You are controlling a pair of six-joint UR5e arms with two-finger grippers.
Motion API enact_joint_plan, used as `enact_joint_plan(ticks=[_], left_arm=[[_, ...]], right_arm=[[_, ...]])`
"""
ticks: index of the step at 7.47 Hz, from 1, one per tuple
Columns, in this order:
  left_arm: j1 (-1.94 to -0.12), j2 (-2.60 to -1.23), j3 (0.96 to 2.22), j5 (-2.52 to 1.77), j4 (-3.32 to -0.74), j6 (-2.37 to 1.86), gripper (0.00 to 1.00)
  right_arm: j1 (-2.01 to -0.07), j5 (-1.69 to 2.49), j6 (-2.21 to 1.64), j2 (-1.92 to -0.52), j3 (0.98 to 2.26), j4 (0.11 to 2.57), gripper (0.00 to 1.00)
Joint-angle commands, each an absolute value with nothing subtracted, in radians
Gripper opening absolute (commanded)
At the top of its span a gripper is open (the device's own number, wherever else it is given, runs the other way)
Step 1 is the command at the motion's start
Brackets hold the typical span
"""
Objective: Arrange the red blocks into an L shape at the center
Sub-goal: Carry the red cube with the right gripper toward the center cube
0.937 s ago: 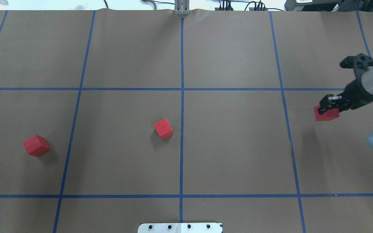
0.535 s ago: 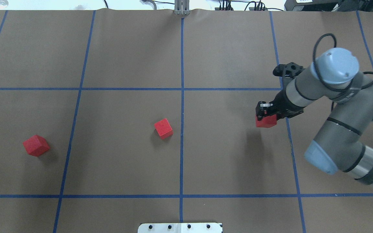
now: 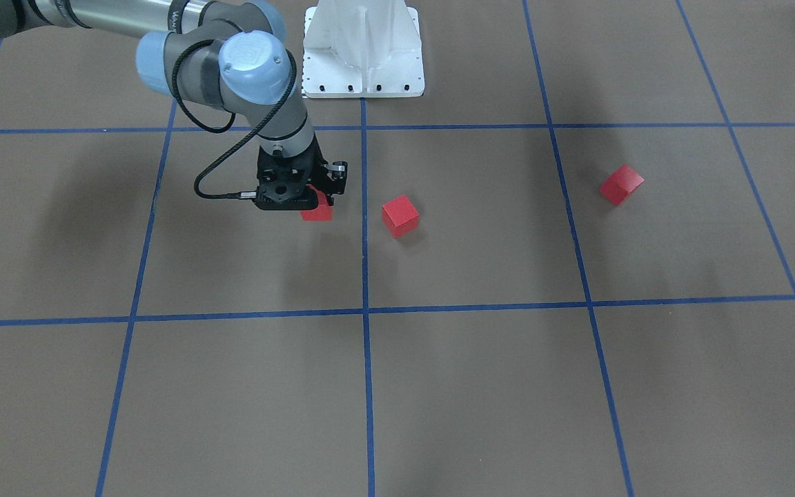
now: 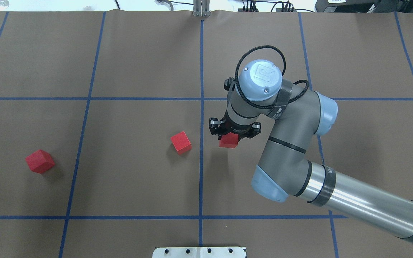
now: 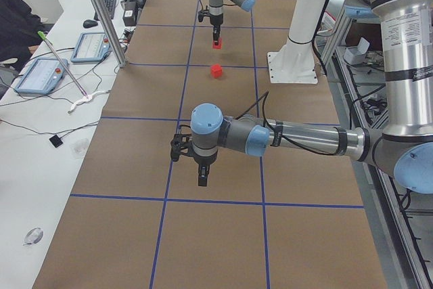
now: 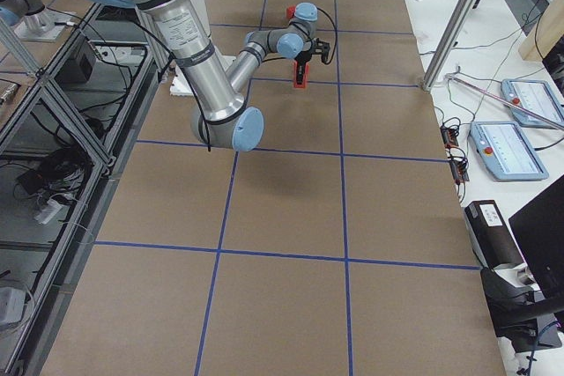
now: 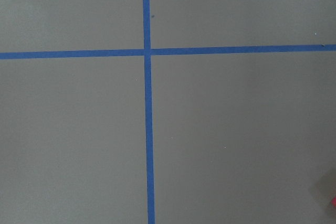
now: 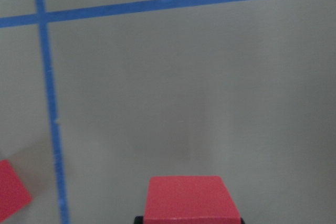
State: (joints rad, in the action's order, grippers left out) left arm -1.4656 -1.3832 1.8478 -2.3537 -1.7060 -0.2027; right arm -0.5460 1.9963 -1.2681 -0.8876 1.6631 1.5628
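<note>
My right gripper [image 4: 232, 135] is shut on a red block [image 4: 228, 141] and holds it a little above the brown floor, just right of the centre blue line [image 4: 201, 143]. It also shows in the front view [image 3: 317, 208] and the right wrist view [image 8: 189, 199]. A second red block [image 4: 181, 142] lies just left of that line, a short gap from the held one. A third red block [image 4: 40, 161] lies far to the left, turned at an angle. My left gripper [image 5: 201, 175] hangs over a blue tape crossing in the exterior left view; I cannot tell whether it is open.
The white robot base plate [image 4: 199, 252] sits at the near edge. A metal post [image 4: 201, 9] stands at the far edge on the centre line. A side desk with tablets [image 5: 88, 45] runs along the far side.
My right arm has swept left from the right edge to just right of the centre line, carrying the red block. The other two blocks have not moved.
</note>
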Motion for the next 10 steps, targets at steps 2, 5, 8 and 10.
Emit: enact_joint_plan(ticks=[2, 5, 8, 10], left_arm=[[-1.465, -1.384, 1.847, -2.353, -1.706, -0.202, 1.0], [-1.465, -1.384, 1.848, -2.353, -1.707, -0.203, 1.0], [-1.465, -1.384, 1.852, -2.355, -1.707, -0.203, 1.0], [-1.465, -1.382, 1.853, -2.355, -1.707, -0.202, 1.0]], right_arm=[[-0.471, 1.976, -1.354, -0.789, 1.576, 1.566, 0.0], [-0.42, 1.93, -1.428, -0.782, 1.556, 1.565, 0.0], [-0.399, 1.922, -1.43, -0.782, 1.539, 1.566, 0.0], [-0.396, 1.921, -1.431, -0.782, 1.531, 1.566, 0.09]])
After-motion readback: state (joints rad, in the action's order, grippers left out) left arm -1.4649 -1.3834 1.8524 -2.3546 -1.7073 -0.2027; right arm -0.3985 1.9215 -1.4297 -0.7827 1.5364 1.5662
